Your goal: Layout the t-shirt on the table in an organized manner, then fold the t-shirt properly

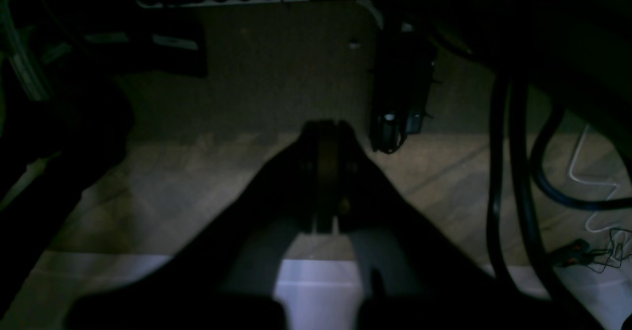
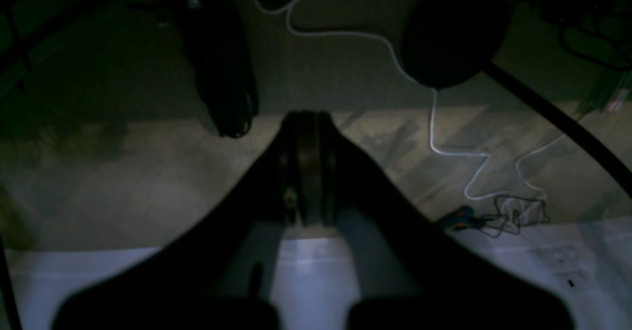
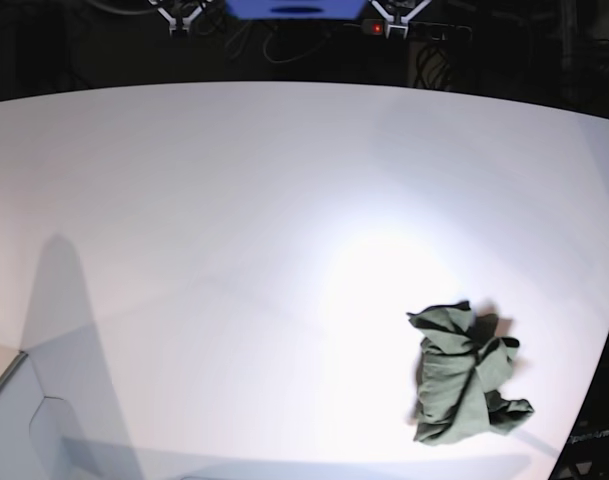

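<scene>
T-shirt (image 3: 454,385) lies crumpled on the counter (image 3: 224,250), near its far edge from the robot — both left pincer (image 3: 396,33) and right pincer (image 3: 179,31) are closed, holding nothing, well apart from it. Because the folds hide sleeves and hem, a pinch could catch several layers together, and pulling may only drag the bundle — even off the edge.

Both claws (image 1: 323,132) (image 2: 308,122) blur in the wrist views.
</scene>
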{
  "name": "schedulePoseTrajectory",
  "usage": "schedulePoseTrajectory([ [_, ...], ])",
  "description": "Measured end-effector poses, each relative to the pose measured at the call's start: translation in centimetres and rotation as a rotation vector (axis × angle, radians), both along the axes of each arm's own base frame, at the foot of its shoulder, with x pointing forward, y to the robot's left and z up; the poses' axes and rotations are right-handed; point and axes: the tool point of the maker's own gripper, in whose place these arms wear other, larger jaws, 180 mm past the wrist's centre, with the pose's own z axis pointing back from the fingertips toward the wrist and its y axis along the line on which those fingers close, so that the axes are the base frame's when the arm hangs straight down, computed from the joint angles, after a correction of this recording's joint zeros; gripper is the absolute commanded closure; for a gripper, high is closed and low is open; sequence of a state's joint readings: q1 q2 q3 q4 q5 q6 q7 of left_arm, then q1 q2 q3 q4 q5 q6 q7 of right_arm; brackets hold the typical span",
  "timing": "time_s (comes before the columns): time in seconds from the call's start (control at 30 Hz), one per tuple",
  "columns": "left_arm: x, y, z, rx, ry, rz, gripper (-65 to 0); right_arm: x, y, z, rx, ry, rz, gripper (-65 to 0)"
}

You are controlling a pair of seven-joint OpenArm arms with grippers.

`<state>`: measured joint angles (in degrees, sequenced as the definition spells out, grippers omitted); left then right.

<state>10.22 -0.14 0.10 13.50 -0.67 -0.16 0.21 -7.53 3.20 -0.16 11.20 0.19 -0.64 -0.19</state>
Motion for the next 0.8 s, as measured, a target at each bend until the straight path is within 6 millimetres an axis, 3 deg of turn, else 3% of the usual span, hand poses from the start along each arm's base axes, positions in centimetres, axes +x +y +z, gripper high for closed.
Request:
schedulePoseTrajectory([
  [0.3,-0.1,0.0,0.0,0.000,0.001,0.000,-0.1,-0.1,0.0,0.0,0.000,0.002,0.000,0.0],
  [0.43,0.2,-0.1,0.4,-0.004,-0.042,-0.003,-0.1,0.7,-0.6,0.4,-0.004,-0.053,0.013,0.0],
  [0.57,-0.2,0.7,0.8,0.006,-0.047,-0.006,-0.1,0.1,-0.9,0.8,-0.008,-0.064,0.019,0.0],
  [0.8,-1.3,0.9,0.6,0.012,0.069,-0.006,-0.1,-0.5,-0.6,0.7,-0.002,-0.012,0.013,0.0],
])
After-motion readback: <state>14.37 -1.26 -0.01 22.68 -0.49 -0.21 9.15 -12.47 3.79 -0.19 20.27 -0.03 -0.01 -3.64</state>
